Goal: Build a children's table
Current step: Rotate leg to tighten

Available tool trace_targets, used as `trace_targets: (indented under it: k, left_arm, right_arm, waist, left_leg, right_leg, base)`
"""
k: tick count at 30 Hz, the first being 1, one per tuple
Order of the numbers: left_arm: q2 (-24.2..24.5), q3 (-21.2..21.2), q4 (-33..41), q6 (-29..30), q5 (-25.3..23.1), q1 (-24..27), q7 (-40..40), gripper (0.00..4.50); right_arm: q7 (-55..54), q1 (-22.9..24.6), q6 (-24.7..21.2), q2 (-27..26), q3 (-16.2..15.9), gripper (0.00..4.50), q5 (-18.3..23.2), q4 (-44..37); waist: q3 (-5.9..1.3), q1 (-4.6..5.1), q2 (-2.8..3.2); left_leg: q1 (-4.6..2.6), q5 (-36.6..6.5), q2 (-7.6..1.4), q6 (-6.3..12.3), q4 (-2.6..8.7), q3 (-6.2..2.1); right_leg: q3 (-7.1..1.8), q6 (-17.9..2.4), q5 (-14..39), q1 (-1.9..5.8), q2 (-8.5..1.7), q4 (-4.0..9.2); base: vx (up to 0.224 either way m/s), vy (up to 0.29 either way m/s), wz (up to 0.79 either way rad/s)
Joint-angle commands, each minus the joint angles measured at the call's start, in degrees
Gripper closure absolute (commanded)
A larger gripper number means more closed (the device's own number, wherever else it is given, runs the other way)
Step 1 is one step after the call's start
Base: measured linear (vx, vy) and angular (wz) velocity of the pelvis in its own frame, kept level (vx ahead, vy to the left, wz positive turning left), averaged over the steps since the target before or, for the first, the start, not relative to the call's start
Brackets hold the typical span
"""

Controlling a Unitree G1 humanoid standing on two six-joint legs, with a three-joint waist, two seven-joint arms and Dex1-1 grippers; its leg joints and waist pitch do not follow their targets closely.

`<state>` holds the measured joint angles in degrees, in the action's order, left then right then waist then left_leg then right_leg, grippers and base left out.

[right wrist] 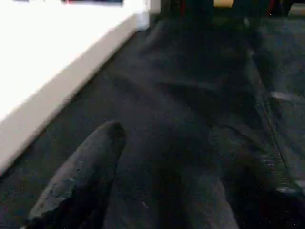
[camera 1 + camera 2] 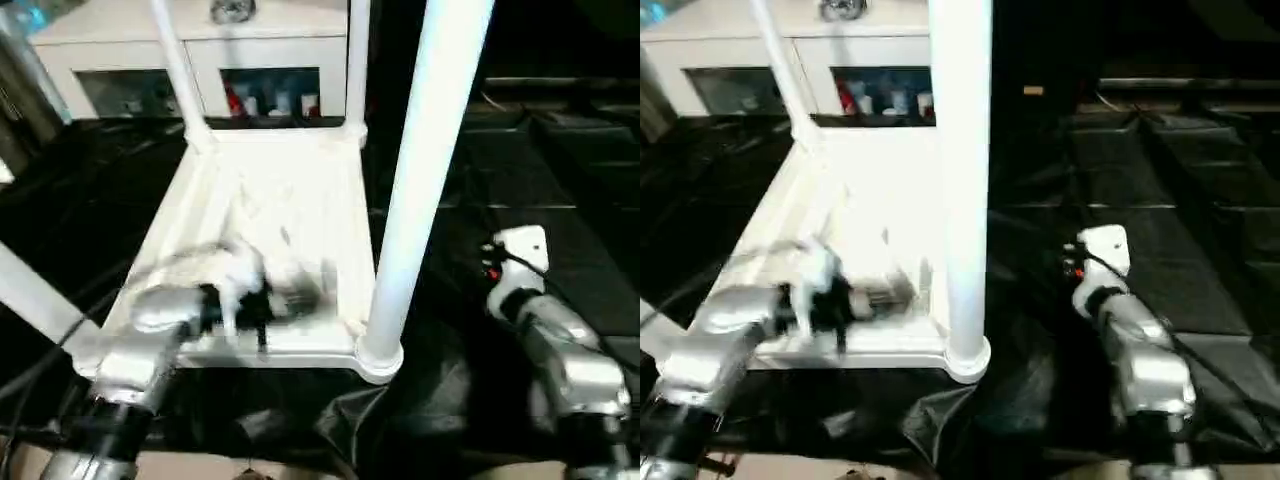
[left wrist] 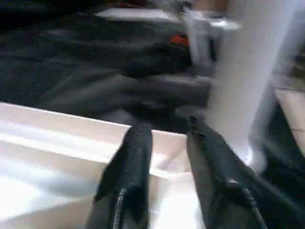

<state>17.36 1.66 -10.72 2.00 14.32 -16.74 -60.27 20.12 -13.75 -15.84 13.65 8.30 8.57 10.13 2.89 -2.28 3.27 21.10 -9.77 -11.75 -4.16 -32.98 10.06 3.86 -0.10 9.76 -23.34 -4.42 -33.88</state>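
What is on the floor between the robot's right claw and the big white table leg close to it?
Just black floor covering, wrinkled; nothing else between the right claw and the leg, in the left eye view.

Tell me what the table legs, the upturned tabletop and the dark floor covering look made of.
Table legs: smooth white tubes, probably plastic, with a soft sheen.
Tabletop: white, moulded-looking raised rim, likely plastic.
Floor covering: black sheet, wrinkled and faintly glossy, perhaps plastic film or coated fabric.

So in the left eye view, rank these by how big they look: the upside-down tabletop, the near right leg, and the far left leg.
1. Tabletop, widest white area.
2. Near right leg, thick, though it stands closest to the camera, which inflates it.
3. Far left leg, thinnest; distance probably accounts for that.
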Motion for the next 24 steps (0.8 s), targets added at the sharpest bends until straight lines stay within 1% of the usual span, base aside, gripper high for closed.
trace_targets:
  k: [1,2,3,4,5,6,7,8,9,10,11,12,13,14,15,16,17,18,21,22,23,24]
  left_arm:
    - [-0.68,-4.33,0.02,-0.46,-1.55,0.49,9.05,2.82]
    - [-1.88,-6.07,0.18,-0.65,-1.41,0.87,12.31,2.70]
    - [-4.31,-9.66,1.70,-0.23,-3.33,2.22,21.16,2.65]
    - [-5.62,-11.34,3.55,0.96,-5.35,3.42,26.62,2.60]
    - [-6.51,-12.24,5.79,3.96,-6.61,4.60,30.15,2.50]
    - [-7.33,-12.66,8.91,8.69,-7.98,6.11,33.48,2.37]
    - [-7.53,-12.57,9.92,10.21,-8.24,6.57,34.07,2.37]
    - [-7.81,-12.49,10.64,10.51,-8.35,7.04,34.34,2.26]
    - [-8.36,-11.76,12.47,9.70,-8.82,8.57,34.64,2.26]
    - [-8.48,-11.35,13.06,8.91,-9.04,9.18,34.61,2.26]
    - [-8.43,-10.11,13.96,6.66,-11.21,10.79,35.21,2.26]
    - [-8.75,-9.03,14.30,6.64,-12.61,12.39,37.13,2.26]
    - [-8.94,-8.82,14.40,6.78,-13.03,12.69,37.96,2.26]
    - [-9.36,-8.67,14.57,7.01,-13.53,12.89,39.21,2.26]
    - [-9.68,-8.62,14.68,7.25,-13.71,12.89,39.93,2.26]
    - [-10.21,-7.89,15.34,8.46,-14.67,12.76,41.91,2.26]
    - [-10.24,-7.65,15.54,8.97,-14.88,12.74,42.34,2.26]
    - [-10.29,-7.31,15.84,9.64,-15.16,12.67,42.91,2.26]
    - [-11.10,-6.40,16.01,8.83,-15.34,12.52,43.30,2.26]
    - [-11.24,-6.17,15.90,7.90,-15.26,12.49,43.19,2.26]
    - [-11.28,-6.04,15.83,7.32,-15.22,12.46,43.13,2.26]
    - [-11.45,-5.95,15.84,7.51,-15.03,12.34,43.27,2.26]
  right_arm:
    - [-1.03,1.03,-0.91,-1.40,-1.40,0.96,0.68,-4.58]
    - [-1.23,1.69,-0.99,-2.20,-2.17,0.81,0.71,-6.12]
    - [-2.31,3.19,-0.96,-3.83,-4.06,0.70,0.27,-8.95]
    - [-3.61,4.02,-0.77,-4.73,-4.94,0.63,-0.42,-10.01]
    - [-5.51,4.44,-0.83,-5.61,-4.93,0.60,-1.19,-10.20]
    - [-8.51,4.72,-0.82,-6.65,-4.49,0.58,-2.57,-9.89]
    - [-9.62,4.76,-0.70,-6.94,-4.30,0.58,-3.21,-9.67]
    - [-9.79,4.71,-0.87,-7.21,-4.10,0.57,-2.98,-9.35]
    - [-10.58,4.77,-0.79,-7.49,-4.06,0.57,-3.68,-8.73]
    - [-10.95,4.84,-0.58,-7.45,-4.20,0.57,-4.32,-8.60]
    - [-11.55,5.20,-0.20,-7.18,-4.90,0.57,-5.97,-8.15]
    - [-10.79,5.71,-0.66,-7.35,-5.06,0.57,-5.32,-7.94]
    - [-10.58,5.88,-1.15,-7.52,-5.05,0.57,-4.76,-8.13]
    - [-10.56,6.02,-2.18,-7.78,-5.01,0.57,-3.98,-8.50]
    - [-10.83,6.00,-2.83,-7.87,-5.00,0.57,-3.83,-8.63]
    - [-11.50,5.50,-3.18,-7.82,-5.51,0.57,-4.31,-8.08]
    - [-11.62,5.35,-3.11,-7.80,-5.64,0.57,-4.44,-7.86]
    - [-11.77,5.13,-3.05,-7.74,-5.71,0.57,-4.54,-7.62]
    - [-11.09,4.62,-1.99,-7.86,-4.70,0.57,-3.62,-7.46]
    - [-10.94,4.64,-1.96,-7.77,-4.59,0.57,-3.55,-7.55]
    - [-10.90,4.67,-2.03,-7.68,-4.58,0.57,-3.57,-7.63]
    - [-10.57,4.75,-3.07,-7.39,-4.80,0.57,-3.61,-7.83]
  waist:
    - [-3.34,0.19,-1.23]
    - [-3.46,0.25,-1.73]
    - [-3.44,0.29,-1.79]
    - [-3.22,0.45,-1.90]
    - [-3.25,0.63,-2.72]
    - [-3.32,0.55,-2.27]
    - [-3.27,0.72,-2.30]
    - [-3.19,0.61,-2.31]
    - [-3.20,0.58,-2.48]
    - [-3.14,0.23,-2.55]
    - [-3.18,0.23,-2.58]
    - [-3.20,-0.03,-2.97]
    - [-3.19,-0.08,-2.89]
    - [-3.16,-0.17,-3.01]
    - [-3.11,-0.15,-3.34]
    - [-3.14,-0.25,-3.47]
    - [-3.13,-0.23,-3.31]
    - [-3.12,-0.22,-3.34]
    - [-3.18,-0.16,-3.36]
    - [-3.22,-0.20,-3.13]
    - [-3.24,-0.19,-3.21]
    - [-3.32,-0.22,-2.88]
  left_leg:
    - [-0.32,-15.44,-0.93,1.87,3.66,0.11]
    - [-0.36,-15.82,-0.83,1.71,3.80,-0.03]
    - [-0.23,-15.64,-0.92,1.54,3.81,-0.07]
    - [-0.19,-15.69,-1.15,1.38,3.86,-0.09]
    - [-0.01,-15.75,-1.25,1.23,3.90,-0.07]
    - [-0.51,-16.82,-1.22,0.89,3.98,-0.15]
    - [-0.46,-16.93,-1.31,0.46,4.11,-0.20]
    - [-0.58,-17.28,-1.15,0.34,4.13,-0.18]
    - [-0.70,-18.23,-1.18,0.01,4.16,-0.25]
    - [-0.74,-18.80,-1.21,-0.11,4.24,-0.31]
    - [-0.69,-18.79,-1.19,-0.18,4.24,-0.27]
    - [-0.40,-18.20,-1.22,-0.06,4.29,-0.31]
    - [-0.39,-18.17,-1.25,-0.06,4.30,-0.30]
    - [-0.51,-18.53,-1.18,0.06,4.26,-0.25]
    - [-0.41,-18.65,-1.11,0.13,4.28,-0.22]
    - [-0.29,-18.42,-1.09,0.09,4.31,-0.30]
    - [-0.30,-18.16,-1.13,-0.09,4.31,-0.35]
    - [-0.33,-18.06,-1.07,-0.12,4.21,-0.31]
    - [-0.29,-17.59,-1.00,-0.02,4.09,-0.24]
    - [-0.30,-17.25,-0.99,0.00,4.04,-0.26]
    - [-0.28,-17.13,-0.99,0.06,4.03,-0.26]
    - [-0.26,-16.55,-0.97,0.11,3.97,-0.28]
  right_leg:
    - [-1.99,-7.67,20.63,2.53,-2.53,4.69]
    - [-1.93,-6.81,22.40,2.55,-2.64,4.88]
    - [-2.00,-6.70,21.94,2.62,-2.61,4.65]
    - [-2.05,-6.51,20.84,2.49,-2.56,4.82]
    - [-2.06,-6.34,20.78,2.59,-2.56,4.63]
    - [-2.14,-5.76,23.46,2.08,-2.73,5.06]
    - [-2.21,-5.79,23.09,2.00,-2.56,4.89]
    - [-2.17,-5.55,23.37,1.85,-2.38,5.12]
    - [-2.27,-5.22,22.83,1.82,-2.34,5.04]
    - [-2.31,-5.04,22.37,1.69,-2.33,5.21]
    - [-2.36,-5.14,21.50,1.74,-2.28,5.15]
    - [-2.46,-5.26,19.15,2.03,-2.38,4.88]
    - [-2.51,-5.27,18.52,2.05,-2.40,4.82]
    - [-2.54,-5.18,18.33,1.96,-2.35,4.84]
    - [-2.53,-5.13,18.57,2.00,-2.31,4.87]
    - [-2.50,-4.99,18.85,2.18,-2.45,4.87]
    - [-2.52,-4.99,18.36,2.17,-2.44,4.75]
    - [-2.54,-5.04,18.11,2.11,-2.47,4.77]
    - [-2.57,-5.22,17.48,2.15,-2.44,4.77]
    - [-2.59,-5.34,16.79,2.19,-2.44,4.67]
    - [-2.57,-5.34,16.49,2.21,-2.43,4.70]
    - [-2.59,-5.77,15.21,2.31,-2.43,4.48]
  base:
    - [0.000,0.000,0.00]
    - [0.000,0.000,0.00]
    - [0.000,0.000,0.00]
    - [0.000,0.000,0.00]
    - [0.000,0.000,0.00]
    - [0.000,0.000,0.00]
    - [0.000,0.000,0.00]
    - [0.000,0.000,0.00]
    - [0.000,0.000,0.00]
    - [0.000,0.000,0.00]
    - [0.000,0.000,0.00]
    - [0.000,0.000,0.00]
    - [0.000,0.000,0.00]
    - [0.000,0.000,0.00]
    - [0.000,0.000,0.00]
    - [0.000,0.000,0.00]
    - [0.000,0.000,0.00]
    - [0.000,0.000,0.00]
    - [0.000,0.000,0.00]
    - [0.000,0.000,0.00]
    - [0.000,0.000,0.00]
    - [0.000,0.000,0.00]
